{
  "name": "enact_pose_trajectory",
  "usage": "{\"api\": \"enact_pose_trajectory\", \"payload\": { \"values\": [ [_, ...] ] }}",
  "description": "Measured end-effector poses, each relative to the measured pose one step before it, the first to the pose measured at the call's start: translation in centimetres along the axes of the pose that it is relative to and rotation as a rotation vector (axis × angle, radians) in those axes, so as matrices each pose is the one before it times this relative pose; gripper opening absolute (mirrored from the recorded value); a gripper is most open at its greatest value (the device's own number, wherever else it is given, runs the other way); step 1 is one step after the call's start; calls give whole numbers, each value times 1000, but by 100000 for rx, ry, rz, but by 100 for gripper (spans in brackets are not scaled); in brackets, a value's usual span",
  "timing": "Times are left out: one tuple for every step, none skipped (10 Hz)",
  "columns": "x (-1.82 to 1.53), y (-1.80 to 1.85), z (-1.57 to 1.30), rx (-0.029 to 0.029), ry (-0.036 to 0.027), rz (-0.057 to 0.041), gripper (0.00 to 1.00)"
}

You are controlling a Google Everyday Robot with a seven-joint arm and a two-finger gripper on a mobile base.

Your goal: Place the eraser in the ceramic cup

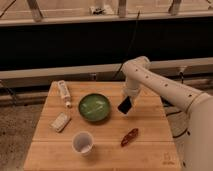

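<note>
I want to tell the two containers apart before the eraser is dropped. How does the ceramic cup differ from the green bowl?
The ceramic cup is white and narrow; the green bowl is green, wide and shallow. The cup stands near the table's front edge; the bowl sits further back, at the middle. The gripper, holding the black eraser, hangs just right of the bowl, far from the cup. Both are round, upright and look empty.
</note>
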Motion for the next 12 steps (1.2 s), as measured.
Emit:
{"api": "enact_pose_trajectory", "payload": {
  "values": [
    [-610, -55, -437, -371, 141, -683, 0],
    [-477, -74, -363, -206, 139, -414, 0],
    [-491, -2, -243, -360, 54, -400, 0],
    [-661, -56, -507, -127, 181, -480, 0],
    [-663, 50, -446, -177, 140, -374, 0],
    [-604, -2, -416, 79, 84, -245, 0],
    [-999, 11, -606, -70, 249, -596, 0],
    [-703, 108, -349, -140, 115, -503, 0],
    [-658, 32, -342, -104, 237, -456, 0],
    [-1045, 21, -511, -101, 270, -765, 0],
    [-999, 99, -518, 292, 558, -673, 0],
    [-622, 45, -345, 359, 407, -740, 0]
  ]
}}
